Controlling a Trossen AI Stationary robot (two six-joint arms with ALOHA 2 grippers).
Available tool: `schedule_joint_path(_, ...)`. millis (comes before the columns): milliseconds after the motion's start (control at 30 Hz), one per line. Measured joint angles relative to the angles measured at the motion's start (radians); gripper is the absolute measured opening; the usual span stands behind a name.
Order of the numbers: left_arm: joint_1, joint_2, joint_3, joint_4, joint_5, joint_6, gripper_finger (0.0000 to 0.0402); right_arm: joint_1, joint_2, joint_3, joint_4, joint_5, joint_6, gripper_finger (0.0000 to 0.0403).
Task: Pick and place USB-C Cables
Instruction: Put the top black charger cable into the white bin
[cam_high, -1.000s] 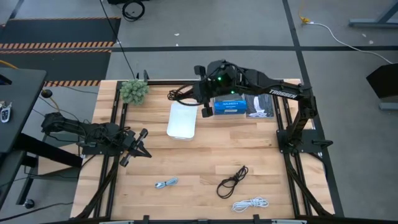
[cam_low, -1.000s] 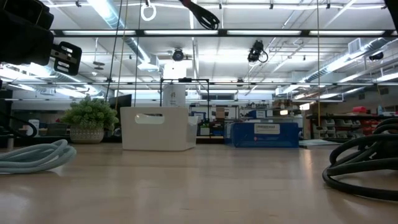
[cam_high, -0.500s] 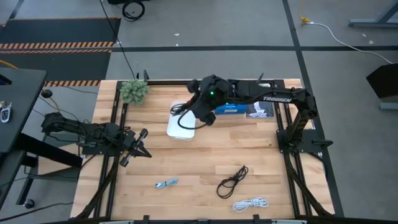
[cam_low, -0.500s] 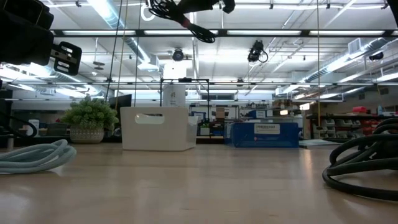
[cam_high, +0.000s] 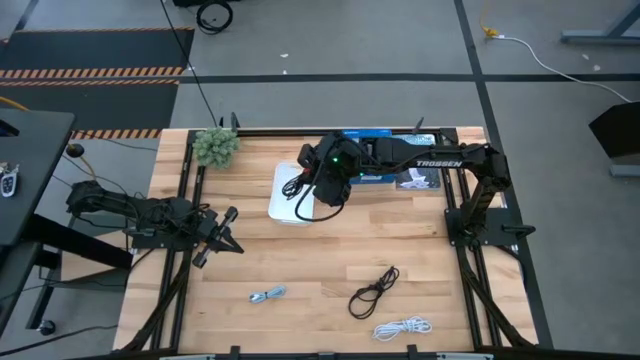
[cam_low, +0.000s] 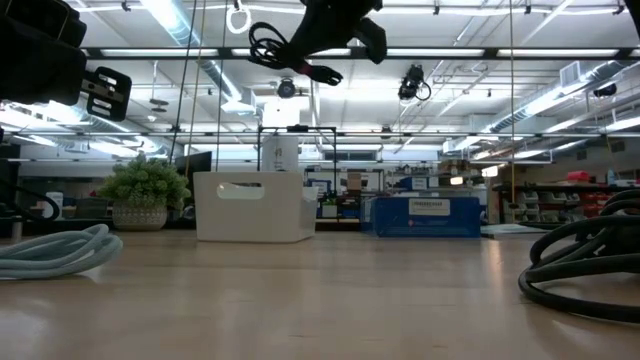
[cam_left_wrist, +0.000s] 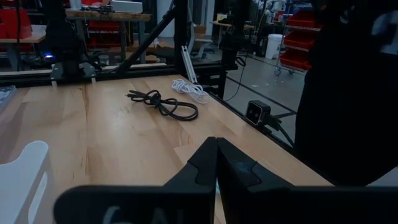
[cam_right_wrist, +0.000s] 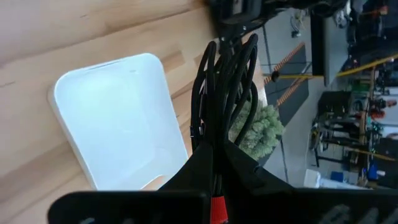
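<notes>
My right gripper (cam_high: 318, 188) hangs high over the white bin (cam_high: 285, 212), shut on the black cable with red ends (cam_high: 297, 186). In the low view that bundle (cam_low: 278, 48) shows well above the bin (cam_low: 255, 205). The pale blue cable (cam_high: 267, 295), the black cable (cam_high: 373, 290) and the white cable (cam_high: 403, 327) lie flat on the table near its near edge. My left gripper (cam_high: 222, 240) waits at the table's left side, shut (cam_left_wrist: 216, 163). My right gripper (cam_right_wrist: 214, 146) pinches the coiled bundle between its two fingers, across several strands (cam_right_wrist: 219, 121) close to a red end (cam_right_wrist: 216, 208). The fingers slant down toward the table's left. The bundle is lifted clear, its loops (cam_right_wrist: 230, 68) reaching out past the fingertips over the bin (cam_right_wrist: 118, 130).
A potted plant (cam_high: 215, 147) stands at the far left corner, beside the bin. A blue box (cam_high: 372, 176) and a small packet (cam_high: 420, 178) sit at the far edge, partly under my right arm. Bare wood lies between the bin and the near cables.
My right gripper has carried the black and red cable from beside the blue box toward the table's near side, until it is over the bin. It has also come down, so the bundle now shows whole in the low view.
</notes>
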Motion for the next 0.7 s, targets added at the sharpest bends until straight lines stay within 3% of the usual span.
schedule_joint_path(333, 0.000, 0.000, 0.000, 0.000, 0.000, 0.000, 0.0011, 0.000, 0.000, -0.141, 0.232, -0.107, -0.036, 0.0019)
schedule_joint_path(700, 0.000, 0.000, 0.000, 0.000, 0.000, 0.000, 0.0011, -0.007, 0.000, -0.324, 0.472, -0.169, 0.102, 0.0019)
